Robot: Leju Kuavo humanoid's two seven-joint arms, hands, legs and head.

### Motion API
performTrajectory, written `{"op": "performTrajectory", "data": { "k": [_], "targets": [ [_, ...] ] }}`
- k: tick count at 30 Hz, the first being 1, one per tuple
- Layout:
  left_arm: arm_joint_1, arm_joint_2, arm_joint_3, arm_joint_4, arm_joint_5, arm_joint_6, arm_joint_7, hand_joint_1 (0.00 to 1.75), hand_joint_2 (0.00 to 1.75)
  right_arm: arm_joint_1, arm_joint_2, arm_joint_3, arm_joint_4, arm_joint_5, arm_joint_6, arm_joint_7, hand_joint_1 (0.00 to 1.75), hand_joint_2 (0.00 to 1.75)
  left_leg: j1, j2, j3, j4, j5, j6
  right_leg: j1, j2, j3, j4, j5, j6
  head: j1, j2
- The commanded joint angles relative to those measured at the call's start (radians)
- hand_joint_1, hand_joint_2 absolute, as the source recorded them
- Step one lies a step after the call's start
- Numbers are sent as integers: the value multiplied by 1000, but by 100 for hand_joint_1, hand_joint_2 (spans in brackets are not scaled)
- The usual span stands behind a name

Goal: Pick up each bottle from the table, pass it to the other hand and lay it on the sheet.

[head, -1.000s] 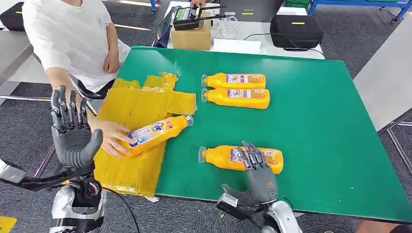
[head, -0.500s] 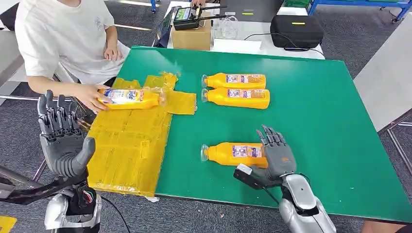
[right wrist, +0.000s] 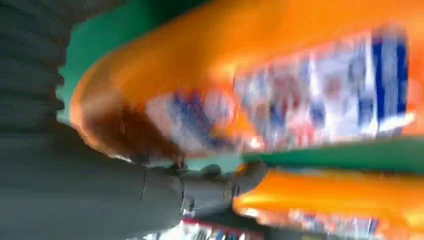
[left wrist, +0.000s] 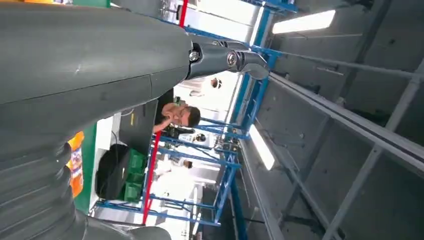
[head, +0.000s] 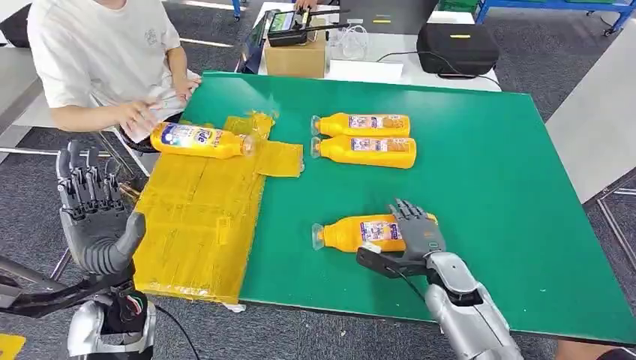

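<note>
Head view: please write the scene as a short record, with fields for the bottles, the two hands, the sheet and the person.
near bottle: lies on the green table
right hand: fingers over the near bottle's base end; grasp cannot be told
far bottles: two, side by side
left hand: raised, open, holds nothing
yellow sheet: at the table's left edge
person: has let go of a fourth bottle on the sheet

person in a white tee (head: 105, 52) sitting at the green table's (head: 495, 187) far-left corner, cardboard box (head: 296, 56) and a black case (head: 457, 46) on the white table behind
</note>
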Motion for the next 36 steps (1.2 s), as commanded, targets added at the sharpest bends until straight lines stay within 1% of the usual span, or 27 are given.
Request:
{"op": "performTrajectory", "data": {
  "k": [1, 4, 7, 9, 10, 11, 12, 13, 14, 15, 16, 18, 19, 21, 22, 25, 26, 27, 28, 29, 30, 31, 32, 33, 34, 35, 36],
  "targets": [
    [-17, -1, 18, 68, -24, -15, 1, 0, 175, -157, 0, 160, 273, -35, 79, -10, 0, 175, 0, 1, 4, -3, 0, 3, 1, 1, 4, -3, 0, -4, 0, 0],
    [-17, -3, 14, 67, -28, -15, 1, 0, 175, -159, 3, 165, 274, -34, 80, -9, 0, 175, 0, -1, 5, -3, 0, 3, 1, -1, 5, -4, 1, -4, 1, 0],
    [-7, -6, 17, 70, -42, -12, 6, 0, 175, -182, 2, 215, 295, -12, 109, 25, 0, 175, 0, 0, 5, -3, 0, 3, 1, 0, 4, -3, 1, -4, 0, 0],
    [6, -8, 24, 64, -46, -7, 4, 0, 175, -193, 1, 237, 299, 4, 114, 41, 0, 175, 1, -1, 7, -7, 2, 6, 3, 0, 7, -9, 3, -8, 0, 0],
    [13, -6, 27, 59, -45, -11, 4, 0, 175, -199, 1, 244, 298, 8, 115, 44, 0, 175, 1, -1, 7, -7, 2, 5, 3, 0, 7, -8, 3, -8, 0, 0],
    [22, -5, 33, 53, -44, -13, 3, 0, 175, -207, -1, 248, 295, 8, 116, 43, 0, 175, 1, 1, 7, -2, 0, 2, 1, 1, 6, -3, 1, -4, 0, 0],
    [28, -5, 38, 49, -43, -13, 2, 0, 175, -212, -3, 252, 291, 10, 116, 41, 80, 175, 0, 1, 8, -3, 0, 3, 1, 1, 6, -3, 1, -5, 0, 0],
    [37, -6, 46, 40, -40, -17, 1, 0, 175, -220, -7, 267, 288, 14, 126, 36, 154, 175, 1, 1, 9, -4, 1, 3, 2, 1, 8, -5, 1, -6, 0, 0],
    [39, -4, 50, 39, -39, -18, 1, 0, 175, -223, -7, 268, 288, 13, 129, 35, 154, 175, 0, 1, 10, -2, 0, 2, 1, 1, 8, -3, 1, -4, 0, 0],
    [39, -4, 50, 39, -39, -18, 1, 0, 175, -223, -7, 268, 288, 13, 129, 35, 154, 175, 1, 1, 10, -3, 1, 3, 2, 1, 9, -4, 2, -5, 0, 0],
    [42, -5, 53, 36, -37, -20, 0, 0, 175, -228, -9, 275, 290, 15, 138, 31, 175, 175, 0, 1, 9, -2, 1, 3, 1, 1, 8, -2, 1, -4, 0, 0],
    [43, -8, 57, 35, -37, -27, 0, 0, 175, -236, -14, 286, 293, 10, 148, 27, 175, 175, 0, 0, 8, -3, 1, 4, 2, 1, 8, -4, 2, -5, 0, 0],
    [44, -8, 57, 33, -36, -27, 0, 0, 175, -241, -19, 284, 293, 9, 149, 27, 175, 175, 0, 0, 9, -2, 0, 3, 1, 1, 8, -2, 1, -4, 0, 0],
    [49, -10, 53, 21, -36, -31, 0, 0, 175, -249, -37, 283, 290, 7, 149, 27, 175, 175, 0, -1, 8, -3, 1, 4, 2, 0, 9, -4, 1, -5, 1, 0],
    [49, -11, 51, 19, -37, -31, 1, 0, 175, -249, -44, 281, 289, 4, 149, 24, 175, 175, 0, -1, 8, -1, 0, 3, 1, -1, 9, -2, 0, -3, 0, 0],
    [49, -11, 50, 19, -38, -31, 1, 0, 175, -249, -47, 280, 288, 3, 148, 22, 175, 175, 0, -2, 9, -2, 0, 3, 1, -1, 9, -3, 0, -4, 0, 0],
    [45, -8, 46, 22, -41, -33, 6, 0, 175, -243, -70, 288, 261, -15, 164, 26, 175, 175, 0, -2, 9, -3, 0, 4, 2, -2, 10, -4, 0, -5, 0, 0],
    [41, -7, 42, 28, -42, -31, 10, 0, 175, -240, -84, 283, 259, -35, 171, 25, 175, 175, 0, -2, 8, -2, 0, 3, 1, -2, 9, -2, 0, -3, 0, 0],
    [37, -7, 39, 32, -43, -29, 11, 0, 175, -236, -99, 278, 255, -60, 176, 1, 175, 175, 0, -3, 8, -2, 1, 4, 1, -2, 10, -4, 0, -5, 0, 0],
    [28, 3, 30, 48, -39, -30, 11, 0, 175, -232, -120, 247, 255, -165, 222, -107, 175, 175, 1, -4, 8, -3, 1, 4, 2, -3, 10, -5, 1, -5, 0, 0],
    [9, 16, 16, 75, -30, -34, 12, 0, 175, -231, -146, 205, 260, -293, 299, -216, 175, 175, 0, -4, 7, -1, 1, 3, 1, -4, 9, -2, 0, -3, 0, 0],
    [-11, 29, 3, 105, -17, -31, 9, 0, 175, -230, -186, 204, 251, -363, 329, -266, 175, 175, 0, -7, 7, -2, 2, 4, 1, -7, 10, -3, 0, -4, 0, 0],
    [-19, 38, -7, 118, -9, -17, 0, 0, 175, -210, -220, 200, 227, -402, 300, -278, 175, 175, 0, -8, 7, -3, 2, 4, 1, -7, 10, -5, 1, -5, 0, 0],
    [-10, 42, -7, 108, -8, -9, -5, 0, 175, -191, -228, 205, 207, -393, 250, -265, 175, 175, -1, -9, 6, -1, 2, 3, 0, -8, 9, -3, 0, -3, 0, 0],
    [1, 46, -8, 94, -6, -8, -6, 0, 175, -175, -226, 204, 190, -402, 229, -262, 175, 175, 0, -12, 7, -2, 3, 4, 1, -11, 11, -6, 0, -4, 0, 0],
    [12, 54, -11, 81, -2, -9, -6, 0, 175, -149, -219, 192, 156, -449, 218, -275, 175, 175, 0, -6, 9, -1, 1, 2, 1, -6, 10, -4, 0, -3, 0, 0],
    [16, 57, -13, 76, 2, -10, -4, 0, 175, -121, -210, 167, 121, -495, 202, -297, 175, 175, 0, -7, 9, -2, 1, 3, 1, -7, 12, -6, 0, -4, 1, 0]
  ]
}}
